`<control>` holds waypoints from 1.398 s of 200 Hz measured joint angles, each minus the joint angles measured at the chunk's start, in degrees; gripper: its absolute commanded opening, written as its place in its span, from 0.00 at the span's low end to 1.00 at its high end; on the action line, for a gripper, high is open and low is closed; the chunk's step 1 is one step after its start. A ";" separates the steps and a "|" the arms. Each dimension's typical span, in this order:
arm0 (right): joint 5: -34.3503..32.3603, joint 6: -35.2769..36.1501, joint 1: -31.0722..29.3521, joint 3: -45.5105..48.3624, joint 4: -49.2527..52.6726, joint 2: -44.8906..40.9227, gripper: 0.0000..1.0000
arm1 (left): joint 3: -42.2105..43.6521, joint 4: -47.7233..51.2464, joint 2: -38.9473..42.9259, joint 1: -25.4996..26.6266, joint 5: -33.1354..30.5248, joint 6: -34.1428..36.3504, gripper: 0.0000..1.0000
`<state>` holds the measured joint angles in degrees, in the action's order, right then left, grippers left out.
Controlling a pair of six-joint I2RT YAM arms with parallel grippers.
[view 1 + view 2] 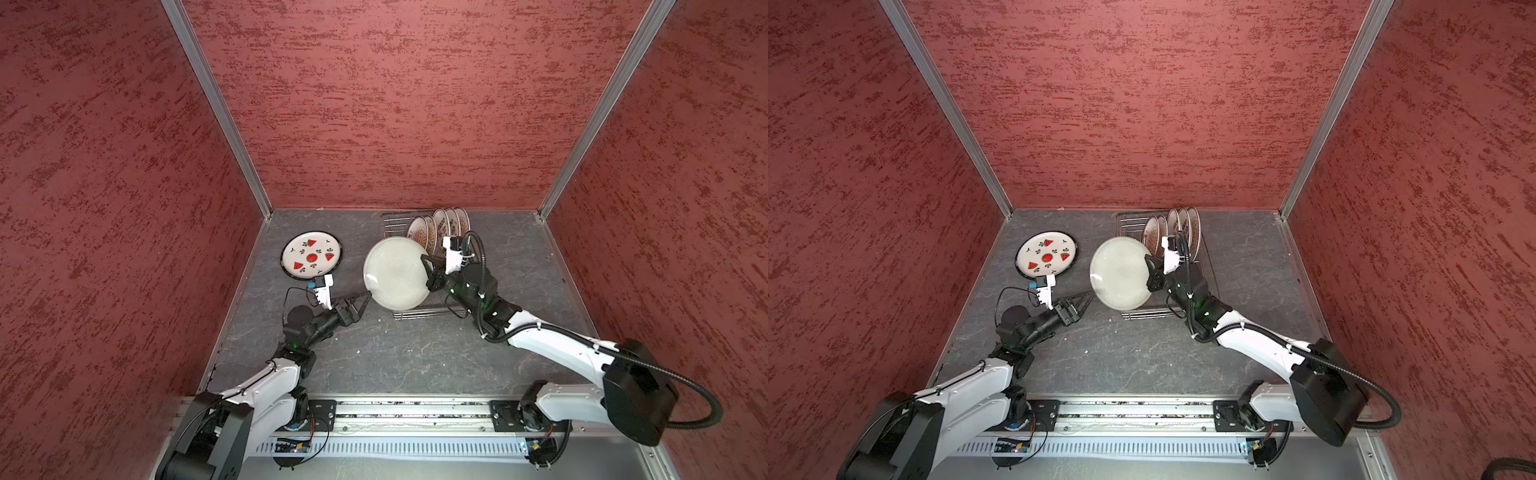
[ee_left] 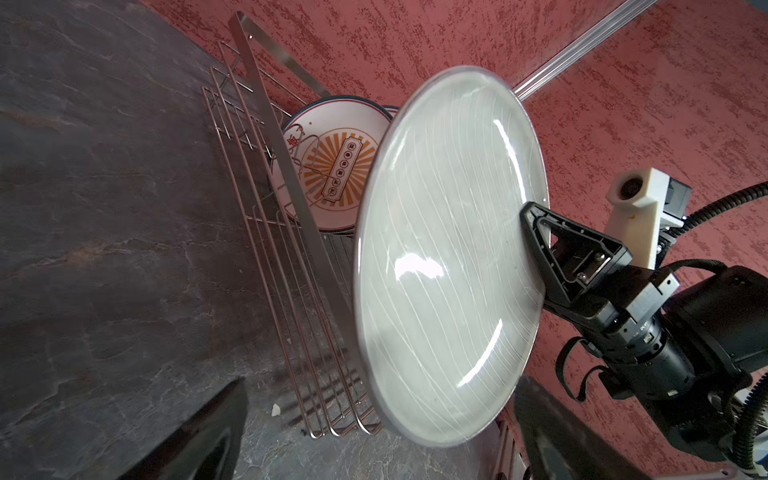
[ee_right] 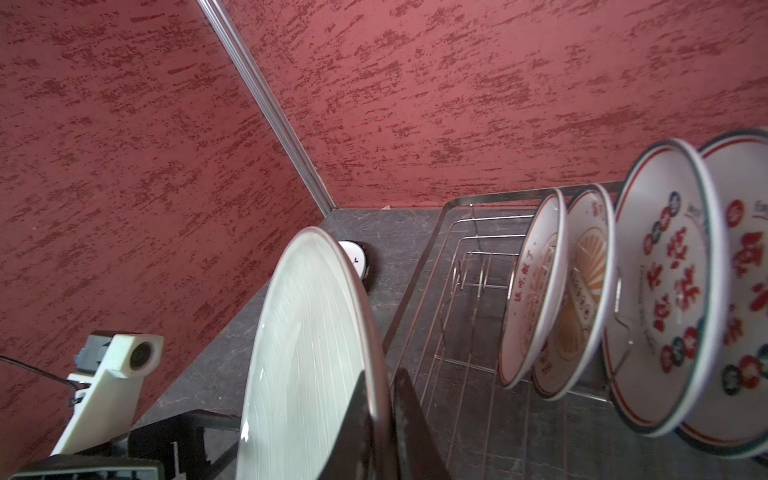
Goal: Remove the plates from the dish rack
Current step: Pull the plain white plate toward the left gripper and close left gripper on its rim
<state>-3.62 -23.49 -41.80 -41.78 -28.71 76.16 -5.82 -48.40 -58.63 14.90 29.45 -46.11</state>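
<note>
My right gripper (image 1: 424,259) (image 3: 380,399) is shut on the rim of a large plain grey plate (image 1: 395,272) (image 1: 1120,272) (image 2: 449,257). It holds the plate tilted on edge above the near end of the silver wire dish rack (image 1: 390,222) (image 2: 266,124). Several smaller white plates (image 1: 440,226) (image 3: 665,282) stand upright at the rack's far end. The watermelon plate (image 1: 311,257) (image 1: 1047,255) lies flat on the table to the left. My left gripper (image 1: 365,302) (image 2: 380,382) is open just left of the grey plate's lower edge, holding nothing.
Red textured walls close the cell on three sides, right behind the rack. An aluminium rail (image 1: 415,409) with both arm bases runs along the front. A small white crumb (image 2: 275,409) lies on the dark slate tabletop (image 1: 415,353) near the rack's end.
</note>
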 measured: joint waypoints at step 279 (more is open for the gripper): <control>2.21 -1.99 -1.29 -0.17 -9.27 8.68 0.35 | 0.92 2.21 0.98 1.05 -1.64 -7.52 0.00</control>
<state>-1.41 -25.47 -43.09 -41.95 -37.98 84.84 -4.91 -46.19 -57.65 15.94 27.81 -53.63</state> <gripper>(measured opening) 0.344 0.099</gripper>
